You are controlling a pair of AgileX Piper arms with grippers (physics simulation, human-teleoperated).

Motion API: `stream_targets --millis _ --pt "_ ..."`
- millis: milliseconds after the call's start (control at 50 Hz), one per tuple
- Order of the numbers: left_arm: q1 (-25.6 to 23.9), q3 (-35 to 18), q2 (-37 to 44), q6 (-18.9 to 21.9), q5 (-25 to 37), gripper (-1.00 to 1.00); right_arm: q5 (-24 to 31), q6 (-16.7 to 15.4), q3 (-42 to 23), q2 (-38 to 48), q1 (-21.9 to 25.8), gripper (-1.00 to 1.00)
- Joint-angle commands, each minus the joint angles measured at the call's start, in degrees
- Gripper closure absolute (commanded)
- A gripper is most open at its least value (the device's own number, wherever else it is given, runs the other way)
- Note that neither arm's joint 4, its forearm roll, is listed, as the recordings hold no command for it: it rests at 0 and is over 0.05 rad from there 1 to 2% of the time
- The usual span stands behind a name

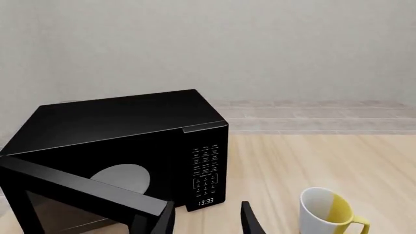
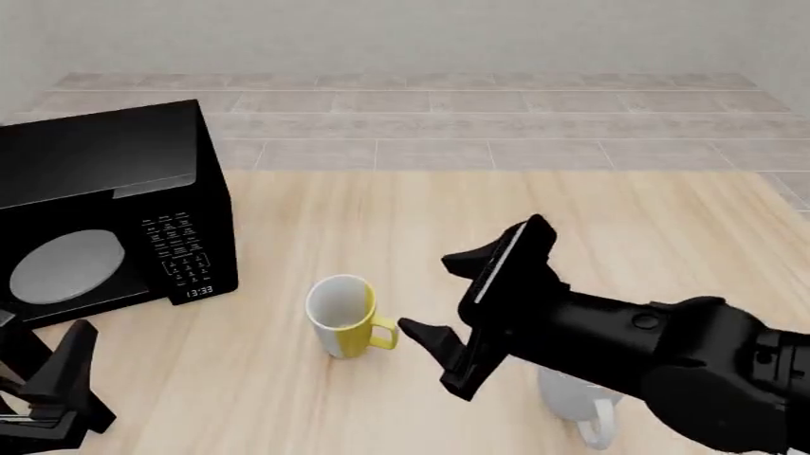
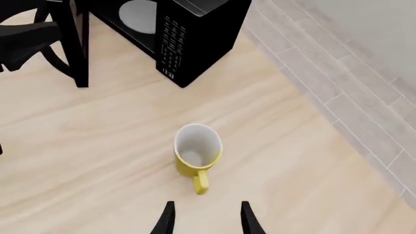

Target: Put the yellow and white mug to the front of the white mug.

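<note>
Yellow and white mug (image 2: 343,318), small, upright on light wood table (image 2: 379,218), handle toward my right gripper (image 2: 453,308). Right gripper fingers spread wide, holding nothing, just beside mug handle. Larger plain white mug (image 2: 579,406) mostly hidden under my right arm. Black microwave oven (image 2: 108,204) at far left, door open. My left gripper (image 2: 57,393) low at left; fingers apart, nothing held

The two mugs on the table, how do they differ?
The yellow and white mug has a part white, part yellow body with white inside; the white mug is all white. The yellow and white mug stands in full view, while the white mug is mostly hidden under the right arm. Both have loop handles and stand on the table.
</note>
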Motion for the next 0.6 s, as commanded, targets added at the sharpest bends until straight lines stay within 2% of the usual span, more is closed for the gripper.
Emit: stream_targets --millis 20,180,360,600 --pt "0.00 0.00 0.00 0.00 0.00 -1.00 -3.29 1.13 0.02 5.73 0.66 -1.00" --pt "0.00 0.00 -0.01 0.00 0.00 -1.00 -5.70 1.22 -0.82 11.18 1.51 -1.00" --pt "0.01 0.00 0.01 0.01 0.00 -1.00 -6.93 -0.09 -2.33 16.92 1.75 -1.00" --pt "0.00 0.00 0.00 0.00 0.00 -1.00 -5.98 -0.84 -5.21 20.05 1.96 -1.00"
